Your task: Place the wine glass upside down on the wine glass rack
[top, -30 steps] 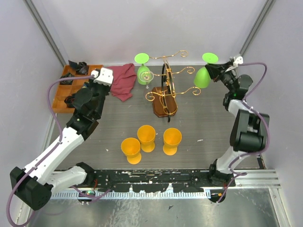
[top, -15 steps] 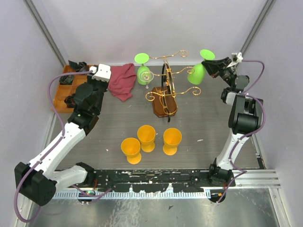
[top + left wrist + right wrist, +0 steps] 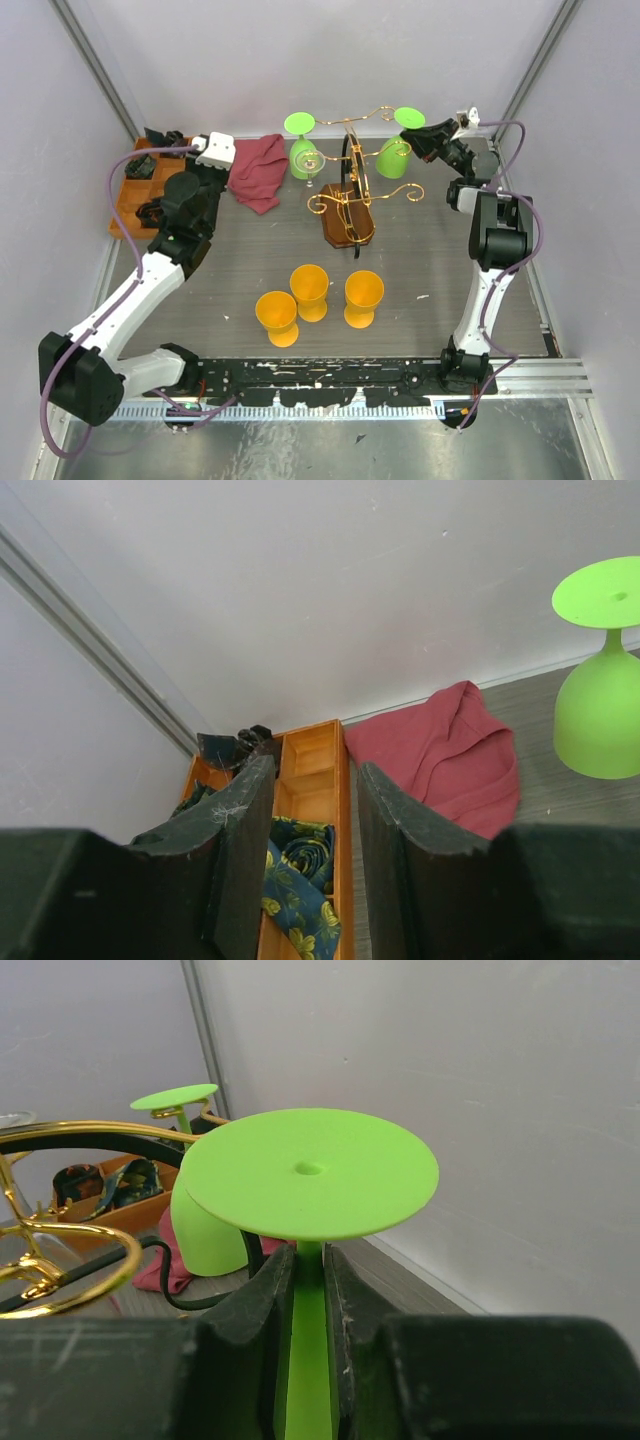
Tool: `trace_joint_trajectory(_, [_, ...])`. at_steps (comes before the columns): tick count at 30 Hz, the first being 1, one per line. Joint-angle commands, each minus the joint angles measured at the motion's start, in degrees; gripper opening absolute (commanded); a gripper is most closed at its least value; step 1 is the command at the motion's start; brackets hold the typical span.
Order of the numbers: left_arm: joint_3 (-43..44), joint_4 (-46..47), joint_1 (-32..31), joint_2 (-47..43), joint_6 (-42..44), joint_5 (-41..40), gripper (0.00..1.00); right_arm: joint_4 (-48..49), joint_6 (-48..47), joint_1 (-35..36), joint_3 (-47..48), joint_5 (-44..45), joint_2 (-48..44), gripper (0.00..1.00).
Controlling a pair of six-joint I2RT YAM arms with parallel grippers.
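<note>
Right gripper (image 3: 307,1262) holds wine glass (image 3: 312,1175) inverted, foot up, stem upright

Wine glass rack (image 3: 349,200) mid-table, toward the back. Wine glass (image 3: 394,157) just right of rack, by its upper arms; second glass (image 3: 303,157) just left; cloth (image 3: 258,172) farther left; tray (image 3: 120,215) far left; three cups (image 3: 310,287) in front of rack

Black-and-white jointed arms (image 3: 130,300), trailing purple cables (image 3: 109,210)
</note>
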Motion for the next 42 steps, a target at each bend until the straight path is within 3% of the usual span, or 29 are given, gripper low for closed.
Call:
trace_joint_trajectory(1, [2.4,2.5,0.7,0.9,-0.9,-0.5,0.45,6.8,1.4,0.0,4.4,-0.1,1.2,0.03])
trace_joint_trajectory(18, [4.0,2.7,1.4,4.3,-1.4,-1.1,0.45,6.2,1.6,3.2,9.6,-1.4,5.8,0.04])
trace_joint_trajectory(42, [3.2,1.9,2.0,3.6,-1.1,-2.7,0.45,-7.4,-8.4,6.3,17.6,1.5,10.1,0.03])
